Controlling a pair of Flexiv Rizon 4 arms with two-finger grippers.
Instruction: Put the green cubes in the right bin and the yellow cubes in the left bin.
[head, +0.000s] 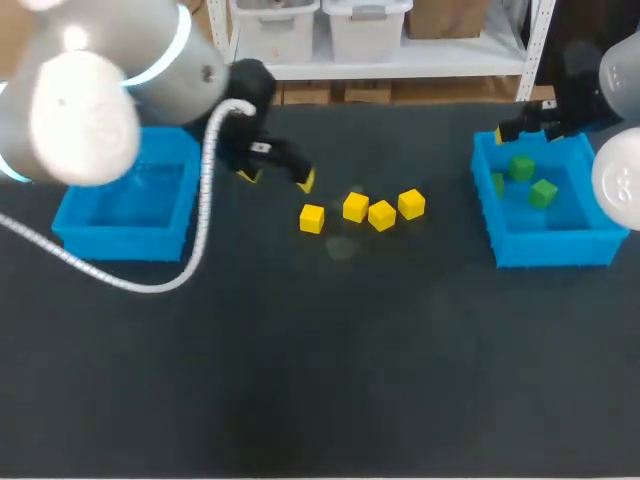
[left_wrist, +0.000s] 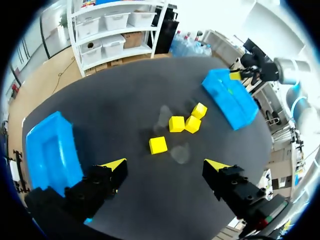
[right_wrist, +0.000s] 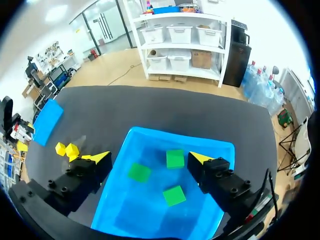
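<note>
Several yellow cubes (head: 355, 207) lie in a loose row on the dark table, between the bins. My left gripper (head: 277, 178) hangs open just behind and left of them. In the left wrist view the nearest yellow cube (left_wrist: 158, 145) lies ahead of the open left gripper (left_wrist: 166, 165), and nothing is between the fingers. Three green cubes (head: 543, 192) lie in the right blue bin (head: 555, 248). My right gripper (head: 525, 128) is open over that bin's far edge. In the right wrist view the right gripper (right_wrist: 150, 158) is open above the green cubes (right_wrist: 175, 158).
The left blue bin (head: 120, 242) stands at the table's left with no cubes showing in it, partly hidden by my left arm. A white cable (head: 205, 200) loops from that arm across the bin's right side. Bare dark table fills the front half.
</note>
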